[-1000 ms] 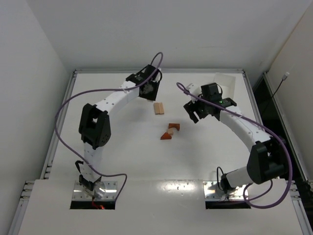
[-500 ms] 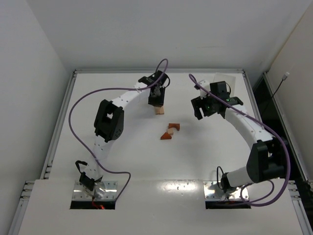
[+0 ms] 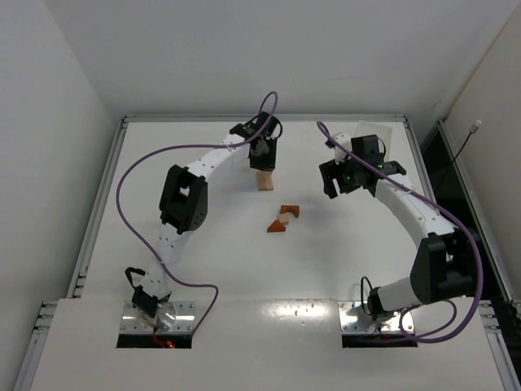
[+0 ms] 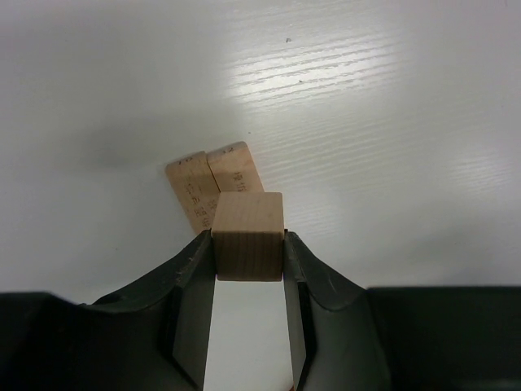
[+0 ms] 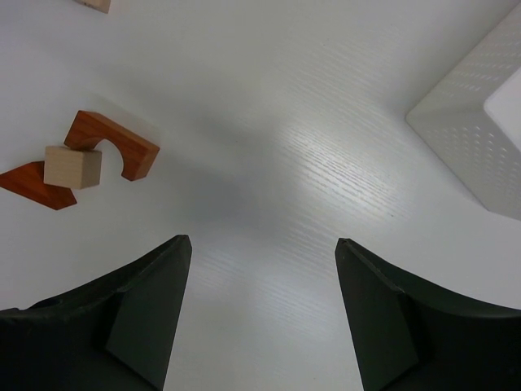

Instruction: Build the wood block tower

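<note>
My left gripper (image 3: 263,167) (image 4: 248,236) is shut on a light tan wood cube (image 4: 248,235) and holds it over two flat tan blocks (image 4: 212,186) lying side by side on the table, which also show in the top view (image 3: 264,181). A reddish-brown arch block (image 5: 114,144) (image 3: 290,211), a small tan cube (image 5: 73,166) and a reddish-brown triangular wedge (image 5: 37,184) (image 3: 277,227) lie together at mid table. My right gripper (image 3: 330,189) (image 5: 262,244) is open and empty, right of that group. No stack of blocks shows.
A white rectangular tray (image 3: 374,138) (image 5: 476,130) stands at the back right, behind my right gripper. The raised table rim (image 3: 122,122) runs along the back and sides.
My left arm has swung right and come down over the two flat tan blocks. My right gripper has moved slightly back and right.
</note>
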`<state>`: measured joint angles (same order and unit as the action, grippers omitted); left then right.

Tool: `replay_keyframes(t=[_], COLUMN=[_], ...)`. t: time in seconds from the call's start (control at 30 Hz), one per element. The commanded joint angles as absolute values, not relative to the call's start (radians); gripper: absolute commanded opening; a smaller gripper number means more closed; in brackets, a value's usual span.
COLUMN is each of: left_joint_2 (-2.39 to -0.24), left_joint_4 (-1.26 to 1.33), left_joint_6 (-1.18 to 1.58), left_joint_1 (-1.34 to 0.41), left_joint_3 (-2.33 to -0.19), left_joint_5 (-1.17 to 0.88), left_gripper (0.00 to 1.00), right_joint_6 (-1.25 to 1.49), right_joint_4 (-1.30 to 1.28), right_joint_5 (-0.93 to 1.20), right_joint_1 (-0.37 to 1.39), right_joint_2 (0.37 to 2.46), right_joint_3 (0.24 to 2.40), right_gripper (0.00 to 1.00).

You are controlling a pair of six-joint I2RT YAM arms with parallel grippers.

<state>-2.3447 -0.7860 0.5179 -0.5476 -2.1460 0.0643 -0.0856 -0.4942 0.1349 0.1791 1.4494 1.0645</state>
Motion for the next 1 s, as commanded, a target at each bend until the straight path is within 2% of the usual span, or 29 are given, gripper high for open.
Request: replay_keyframes(t=[0.0, 0.33, 0.97], left_joint_2=[-2.364, -2.391, -2.381], left_joint_4=[-0.767, -0.758, -0.776], left_joint_6=[0.541, 0.532, 0.535], left_joint_1=[-0.531, -0.479, -0.488], left_joint_3=[-2.180, -2.200, -2.200], left_joint_5=[0.055, 0.055, 0.055], left_gripper=[0.00, 0.00, 0.00], right_joint_6=[-0.067, -0.058, -0.058], right_joint_4=[-0.448, -0.448, -0.439], right_joint_5=[0.153, 0.153, 0.153], right_joint_1=[0.176, 0.176, 0.176], right_joint_2=[1.442, 1.451, 1.460], right_joint_3=[1.103, 1.103, 1.103], right_gripper=[0.69, 0.69, 0.69])
